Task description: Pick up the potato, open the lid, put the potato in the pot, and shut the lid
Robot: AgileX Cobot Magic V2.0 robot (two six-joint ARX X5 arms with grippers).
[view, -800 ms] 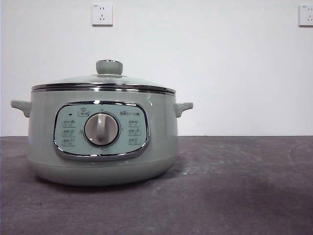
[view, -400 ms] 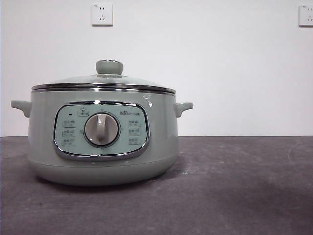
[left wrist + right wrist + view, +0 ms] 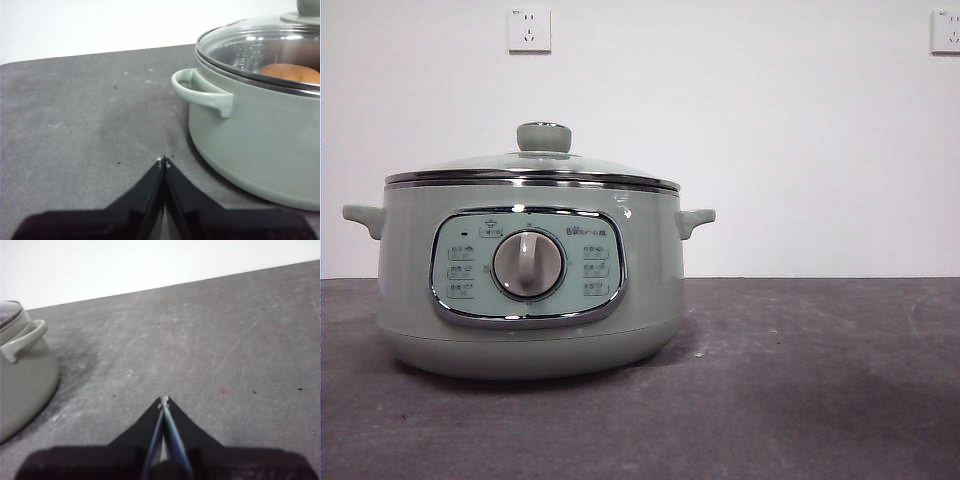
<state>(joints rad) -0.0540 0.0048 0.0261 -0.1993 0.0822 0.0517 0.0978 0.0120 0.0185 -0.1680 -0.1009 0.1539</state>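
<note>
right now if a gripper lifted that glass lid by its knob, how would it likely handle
The lid would probably lift stiffly, since it looks like rigid glass in a steel rim. The rounded, smooth knob might slip between jaws. Being glass, it is likely fragile if dropped. It sits on the pot, with the potato inside.

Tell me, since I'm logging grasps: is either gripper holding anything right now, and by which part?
Nothing is held. The left gripper and the right gripper are both shut on nothing, beside the pale sage-green round electric pot.
</note>
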